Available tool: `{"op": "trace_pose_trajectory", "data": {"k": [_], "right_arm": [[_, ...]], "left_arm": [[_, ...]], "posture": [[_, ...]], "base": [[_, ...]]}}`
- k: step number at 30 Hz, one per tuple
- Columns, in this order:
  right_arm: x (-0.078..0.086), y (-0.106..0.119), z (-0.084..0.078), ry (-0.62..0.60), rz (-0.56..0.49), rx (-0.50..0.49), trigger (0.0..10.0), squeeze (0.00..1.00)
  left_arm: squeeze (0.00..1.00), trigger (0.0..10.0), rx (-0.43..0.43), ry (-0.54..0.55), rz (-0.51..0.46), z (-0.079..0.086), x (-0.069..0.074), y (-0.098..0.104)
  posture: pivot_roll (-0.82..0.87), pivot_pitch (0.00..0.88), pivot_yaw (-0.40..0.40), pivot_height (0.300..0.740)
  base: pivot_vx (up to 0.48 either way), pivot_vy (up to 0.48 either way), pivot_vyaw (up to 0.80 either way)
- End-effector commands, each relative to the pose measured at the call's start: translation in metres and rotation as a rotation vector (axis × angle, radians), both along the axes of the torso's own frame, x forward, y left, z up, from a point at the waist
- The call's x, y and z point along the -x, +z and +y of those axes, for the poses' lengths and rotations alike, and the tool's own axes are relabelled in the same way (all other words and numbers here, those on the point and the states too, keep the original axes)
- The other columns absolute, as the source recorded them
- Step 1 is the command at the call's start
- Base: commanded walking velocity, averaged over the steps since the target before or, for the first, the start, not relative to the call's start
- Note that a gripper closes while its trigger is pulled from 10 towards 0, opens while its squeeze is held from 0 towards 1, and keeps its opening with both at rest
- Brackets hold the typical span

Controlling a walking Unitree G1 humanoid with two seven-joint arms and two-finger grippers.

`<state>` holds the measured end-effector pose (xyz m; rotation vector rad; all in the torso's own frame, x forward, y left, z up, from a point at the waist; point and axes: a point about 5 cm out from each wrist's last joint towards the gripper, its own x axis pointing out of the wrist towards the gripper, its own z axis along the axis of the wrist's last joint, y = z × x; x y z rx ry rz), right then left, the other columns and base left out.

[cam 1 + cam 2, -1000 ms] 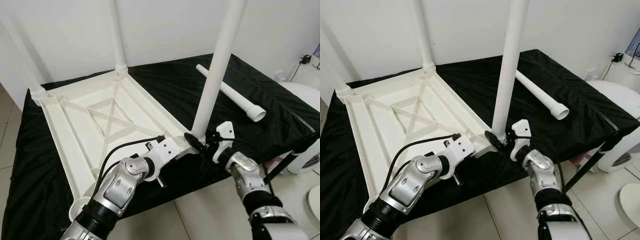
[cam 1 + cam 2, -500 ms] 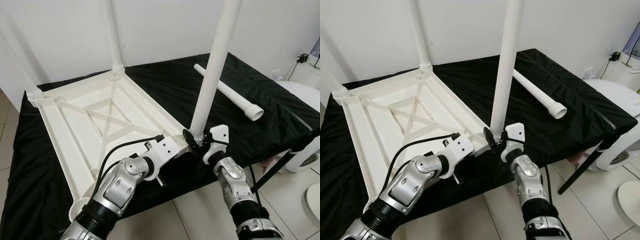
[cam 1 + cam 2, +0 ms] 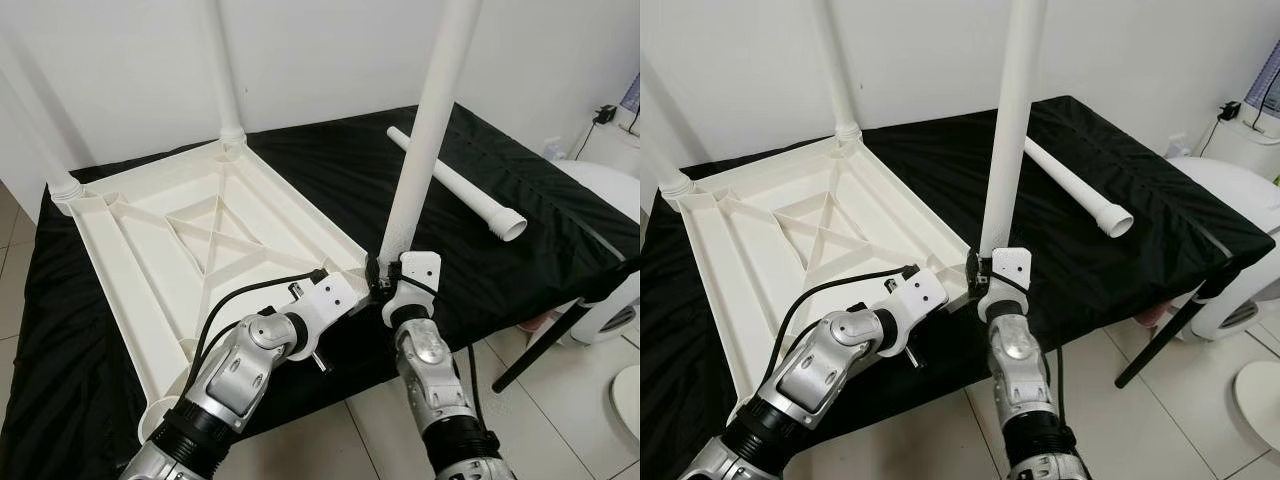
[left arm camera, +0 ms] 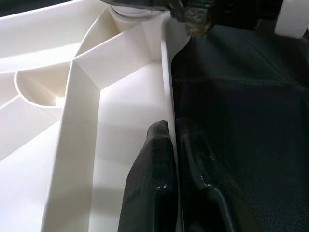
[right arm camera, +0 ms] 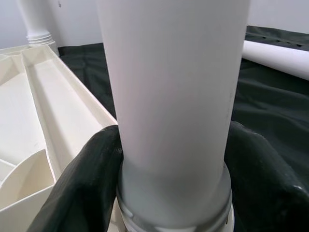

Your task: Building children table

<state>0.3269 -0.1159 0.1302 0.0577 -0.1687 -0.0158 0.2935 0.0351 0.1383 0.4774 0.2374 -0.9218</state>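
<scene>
Three legs stand in the upturned tabletop (image 3: 190, 240), right gripper (image 3: 383, 283) jaws clasping the nearest leg (image 3: 425, 130), left gripper (image 4: 175, 159) jaws pinching the rim beside it; fourth leg (image 3: 458, 186) lies loose beyond.

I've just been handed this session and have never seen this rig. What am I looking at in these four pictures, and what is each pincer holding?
The silver arms belong to a humanoid robot. The two wide pictures come from its head camera, looking down over a black-covered surface. The two close-ups come from cameras on its wrists, looking along each pincer's black fingers.

On the cloth lies a white plastic tabletop, upside down, ribs showing. Three legs stand in its corners; a spare leg lies loose on the cloth behind.

The left pincer is shut on the tabletop's thin edge wall, one finger on each side. The right pincer is clasped around the base of the near leg, just above its socket. One near corner socket has no leg yet.
</scene>
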Motion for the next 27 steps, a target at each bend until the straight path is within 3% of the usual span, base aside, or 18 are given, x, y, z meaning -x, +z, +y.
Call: {"op": "trace_pose_trajectory", "data": {"k": [1,5,6,8,9,11,12,20,27], "right_arm": [[0.000,0.005,-0.007,-0.054,-0.012,-0.010,10.0,0.00],[0.000,0.005,-0.010,-0.067,-0.008,-0.009,10.0,0.00],[0.001,0.004,-0.010,-0.073,-0.002,-0.011,10.0,0.06],[0.002,0.004,-0.010,-0.075,0.003,-0.012,10.0,0.06],[0.003,0.004,-0.010,-0.074,0.003,-0.019,10.0,0.82],[0.003,0.004,-0.010,-0.074,0.003,-0.019,10.0,0.82],[0.004,0.004,-0.010,-0.083,0.002,-0.011,10.0,1.00],[0.004,0.004,-0.018,-0.072,0.006,0.013,10.0,1.00],[0.004,0.000,-0.021,0.031,0.025,0.029,10.0,1.00]], "left_arm": [[0.00,10.0,0.006,-0.032,-0.018,-0.006,0.004,0.003],[0.00,10.0,0.005,-0.030,-0.017,-0.005,0.004,0.003],[0.00,10.0,0.005,-0.029,-0.017,-0.005,0.004,0.002],[0.00,10.0,0.004,-0.028,-0.017,-0.005,0.004,0.002],[0.00,10.0,0.004,-0.028,-0.017,-0.005,0.005,0.002],[0.00,10.0,0.004,-0.028,-0.017,-0.005,0.005,0.002],[0.00,10.0,0.004,-0.028,-0.017,-0.005,0.005,0.001],[0.00,10.0,0.007,-0.031,-0.017,-0.006,0.005,0.002],[0.00,10.0,0.006,-0.033,-0.018,-0.007,0.006,0.002]], "posture": [[-0.12,0.063,0.041,0.740],[-0.12,0.063,0.041,0.740],[-0.11,0.061,0.037,0.740],[-0.11,0.061,0.037,0.740],[-0.11,0.055,0.033,0.740],[-0.11,0.055,0.033,0.740],[-0.11,0.054,0.032,0.740],[-0.11,0.046,0.028,0.740],[-0.11,0.043,0.028,0.740]], "base": [[0.000,0.000,0.00],[0.000,0.000,0.00],[0.000,0.000,0.00],[0.000,0.000,0.00],[0.000,0.000,0.00],[0.000,0.000,0.00],[0.000,0.000,0.00],[0.000,0.000,0.00],[0.000,0.000,0.00]]}}
